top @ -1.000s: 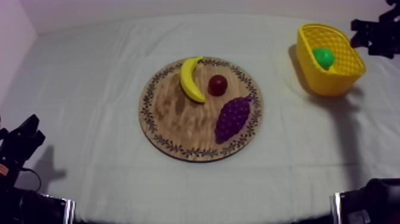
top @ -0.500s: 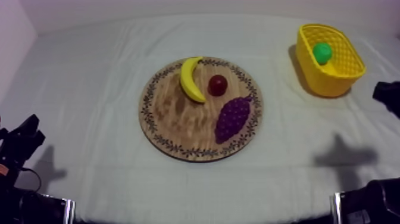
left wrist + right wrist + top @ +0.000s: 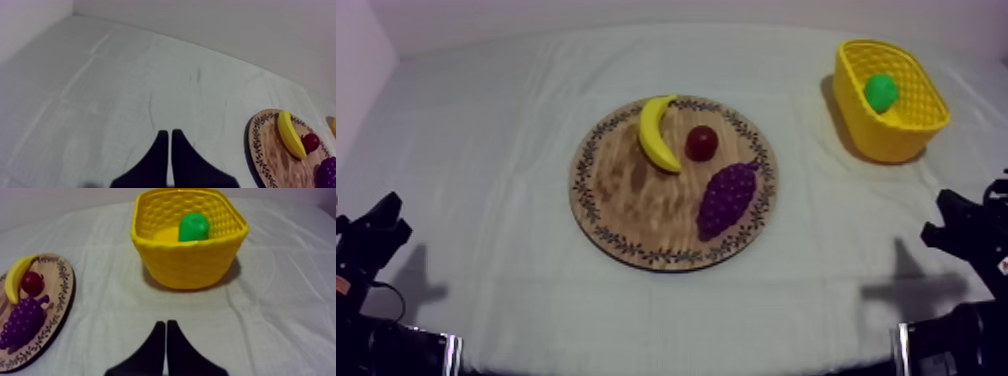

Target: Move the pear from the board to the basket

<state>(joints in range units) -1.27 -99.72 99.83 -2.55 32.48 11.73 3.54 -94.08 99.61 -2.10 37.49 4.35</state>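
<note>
The pear (image 3: 193, 228) is sitting inside the yellow basket (image 3: 190, 265), off the wooden board (image 3: 636, 200), so the task is looking finished. The right gripper (image 3: 166, 324) is hanging low before the basket, fingers pressed together on nothing. The left gripper (image 3: 167, 133) is resting likewise closed and empty at its side, probably because nothing is needing carrying; the banana (image 3: 656, 132), small red fruit (image 3: 701, 142) and grapes (image 3: 728, 197) are lying on the board.
</note>
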